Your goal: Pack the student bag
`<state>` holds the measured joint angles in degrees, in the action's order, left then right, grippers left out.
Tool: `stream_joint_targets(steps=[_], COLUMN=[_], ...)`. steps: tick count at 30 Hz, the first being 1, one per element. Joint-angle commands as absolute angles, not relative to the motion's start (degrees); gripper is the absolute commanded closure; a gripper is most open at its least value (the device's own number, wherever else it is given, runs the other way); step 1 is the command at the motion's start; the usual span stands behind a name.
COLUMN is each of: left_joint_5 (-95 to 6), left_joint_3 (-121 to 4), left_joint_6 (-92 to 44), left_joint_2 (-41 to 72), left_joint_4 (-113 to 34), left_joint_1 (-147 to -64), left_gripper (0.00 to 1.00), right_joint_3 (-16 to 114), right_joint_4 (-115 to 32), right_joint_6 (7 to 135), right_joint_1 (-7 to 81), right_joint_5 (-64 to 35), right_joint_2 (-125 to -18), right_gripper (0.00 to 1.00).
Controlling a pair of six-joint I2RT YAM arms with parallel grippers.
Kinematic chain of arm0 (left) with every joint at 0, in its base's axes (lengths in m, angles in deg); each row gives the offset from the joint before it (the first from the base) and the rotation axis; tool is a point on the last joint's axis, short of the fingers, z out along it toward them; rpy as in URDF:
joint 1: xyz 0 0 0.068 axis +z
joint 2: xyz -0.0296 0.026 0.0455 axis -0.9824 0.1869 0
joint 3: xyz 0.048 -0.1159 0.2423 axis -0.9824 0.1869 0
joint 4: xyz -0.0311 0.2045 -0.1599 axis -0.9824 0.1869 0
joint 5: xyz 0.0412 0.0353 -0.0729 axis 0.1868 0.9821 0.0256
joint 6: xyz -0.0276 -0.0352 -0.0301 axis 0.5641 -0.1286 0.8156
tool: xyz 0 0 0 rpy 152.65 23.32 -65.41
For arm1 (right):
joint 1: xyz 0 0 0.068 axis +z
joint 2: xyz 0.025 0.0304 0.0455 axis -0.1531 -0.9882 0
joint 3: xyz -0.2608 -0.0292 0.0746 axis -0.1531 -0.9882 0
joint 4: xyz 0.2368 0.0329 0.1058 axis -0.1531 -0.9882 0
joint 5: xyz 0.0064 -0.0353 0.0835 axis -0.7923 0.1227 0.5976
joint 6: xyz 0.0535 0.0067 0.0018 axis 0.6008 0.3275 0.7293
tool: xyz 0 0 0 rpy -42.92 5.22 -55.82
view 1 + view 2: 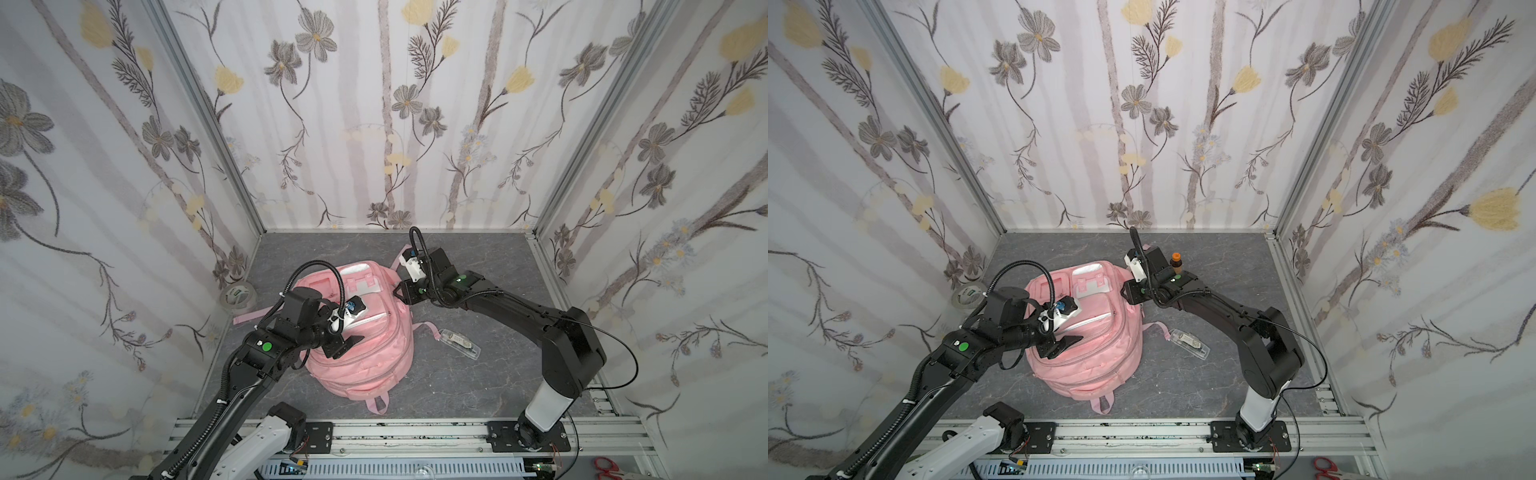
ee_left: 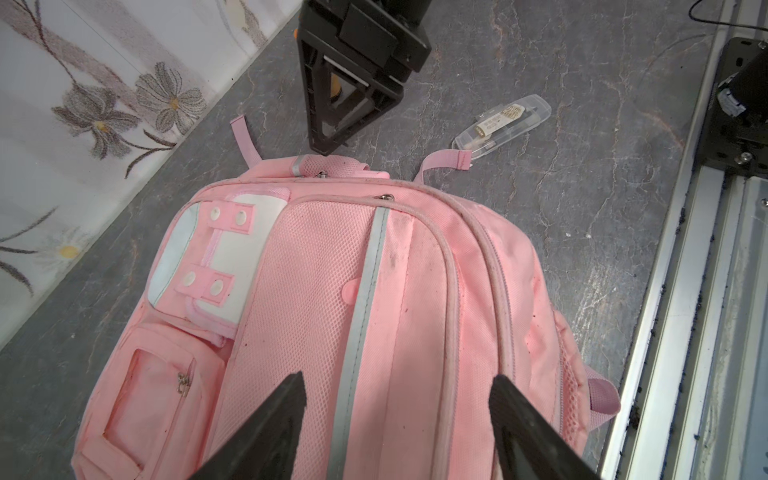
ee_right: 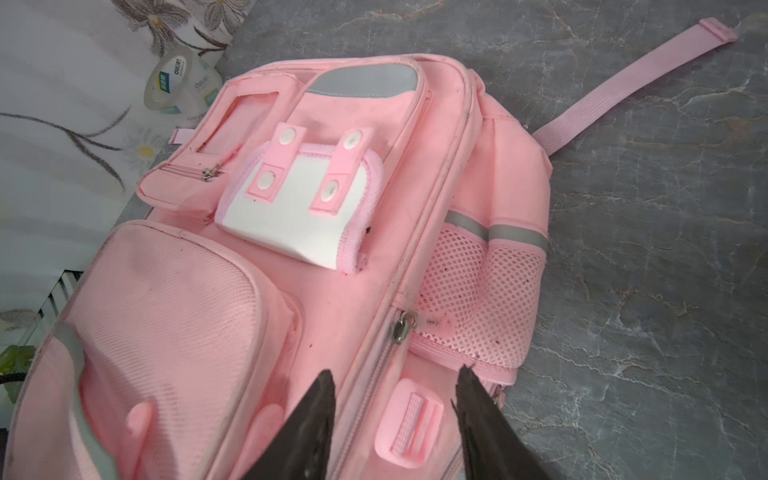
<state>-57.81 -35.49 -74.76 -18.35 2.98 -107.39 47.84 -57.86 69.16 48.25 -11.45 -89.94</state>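
One grey marbled bench (image 1: 478,382) carries everything; the student bag (image 1: 365,353) lies flat at its middle, pockets upward, pink straps trailing onto the stone; the left claw (image 2: 397,379) hangs over the bag's front pocket, jaws spread wide either side of a pale strip, gripping nothing; the right claw (image 3: 397,370) sits at the bag's far right edge, jaws parted astride a zipper line, empty too; a clear plastic case (image 1: 460,343) lies just right of the bag; a tape roll (image 1: 237,296) rests by the left wall; a small orange-capped bottle (image 1: 1176,262) stands behind the right arm.
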Motion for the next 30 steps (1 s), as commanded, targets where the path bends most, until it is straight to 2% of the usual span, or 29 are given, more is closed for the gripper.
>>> stream_joint_targets(steps=[1,4,7,15,19,22,26,28,30], left_joint_5=[-56.41,-53.76,-53.21,-53.17,-52.64,-51.46,-49.92,-49.41,-48.89], left_joint_3=[-33.84,-32.09,-29.89,-26.93,-26.4,-26.27,-26.21,-25.97,-25.44], left_joint_6=[-73.84,-74.04,-73.98,-74.13,-75.08,-76.1,-77.81,-78.59,-79.53], left_joint_2=[-17.98,-18.23,-19.27,-18.53,-17.96,-17.49,-17.75,-18.82,-20.69], left_joint_4=[-1.56,-4.26,-7.55,-8.97,-9.15,-8.9,-8.57,-8.58,-8.9], left_joint_1=[-109.13,-110.91,-111.33,-112.16,-112.36,-112.36,-112.35,-112.36,-112.32], left_gripper=[0.29,0.33,0.41,0.43,0.48,0.59,0.88,1.0,1.0], right_joint_3=[47.37,47.0,46.91,47.0,46.91,46.91,46.96,46.93,46.85], right_joint_4=[-56.69,-56.25,-56.15,-55.91,-55.8,-55.8,-55.41,-55.19,-55.27], right_joint_6=[67.67,67.03,66.62,66.07,64.72,63.96,62.04,60.0,56.38], right_joint_1=[48.3,48.27,48.32,48.29,48.33,48.29,48.34,48.33,48.29], right_joint_5=[-12.21,-11.99,-11.9,-11.13,-10.3,-10.08,-8.16,-7.05,-4.95], right_joint_2=[-88.23,-86.92,-86.35,-85.55,-85.16,-84.77,-84.14,-83.51,-82.94], right_gripper=[0.52,0.52,0.53,0.54,0.54,0.54,0.55,0.55,0.55])
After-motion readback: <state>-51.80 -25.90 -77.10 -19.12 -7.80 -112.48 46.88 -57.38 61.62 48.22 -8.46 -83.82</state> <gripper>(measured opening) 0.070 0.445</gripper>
